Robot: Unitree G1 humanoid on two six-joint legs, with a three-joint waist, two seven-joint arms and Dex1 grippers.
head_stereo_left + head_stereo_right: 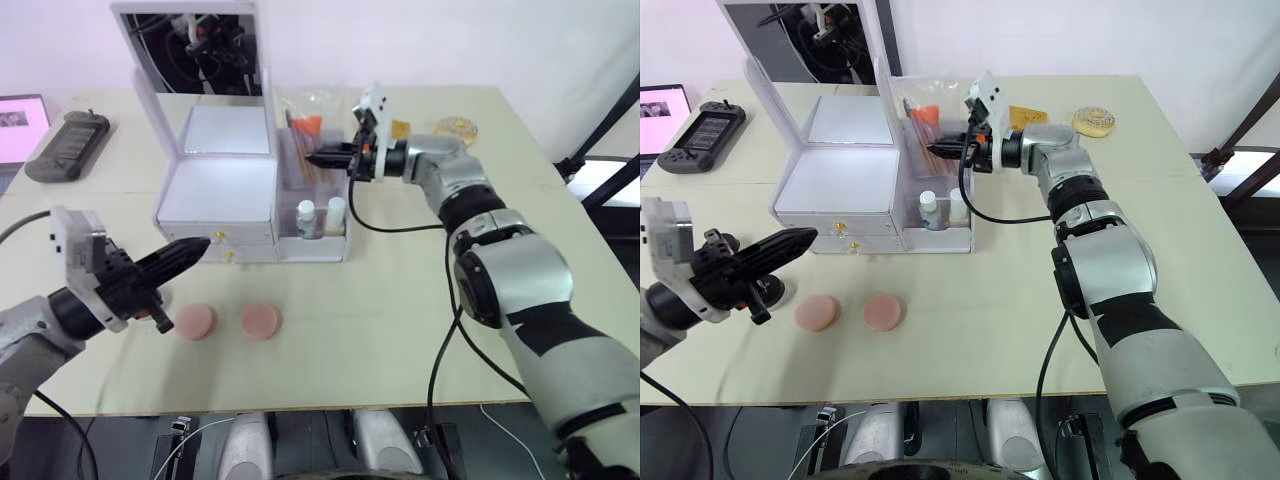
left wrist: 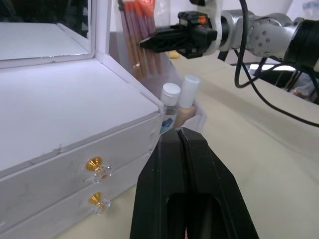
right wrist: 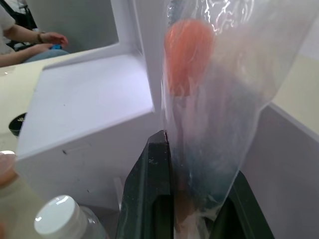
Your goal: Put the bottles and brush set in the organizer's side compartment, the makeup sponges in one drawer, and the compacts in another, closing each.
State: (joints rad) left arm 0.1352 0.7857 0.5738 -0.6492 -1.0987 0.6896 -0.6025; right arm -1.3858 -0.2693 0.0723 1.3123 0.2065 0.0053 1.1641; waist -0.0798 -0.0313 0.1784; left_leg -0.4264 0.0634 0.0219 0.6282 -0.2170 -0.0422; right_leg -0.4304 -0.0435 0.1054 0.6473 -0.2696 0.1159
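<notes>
While bottles (image 1: pixel 320 215) crowd the compartment, right tool (image 1: pixel 318 158) pinches brush set (image 1: pixel 303 140).

A pale cream table (image 1: pixel 400 320) spread beneath both claws. A dark grey handheld game console (image 1: pixel 68 145) lay flat on it, well beyond the left claw (image 1: pixel 195 247) and off to that claw's left. Just beside the console, farther again from the left claw, a lit screen (image 1: pixel 20 125) showed a pink and white page at the table's edge. Black struts (image 1: pixel 600 165) crossed off the table, well to the right of the right claw (image 1: pixel 315 158) and behind its arm. In the right wrist view, a person's forearm and hand (image 3: pixel 35 42), with a band at the wrist, rested far beyond the claw's tips.
</notes>
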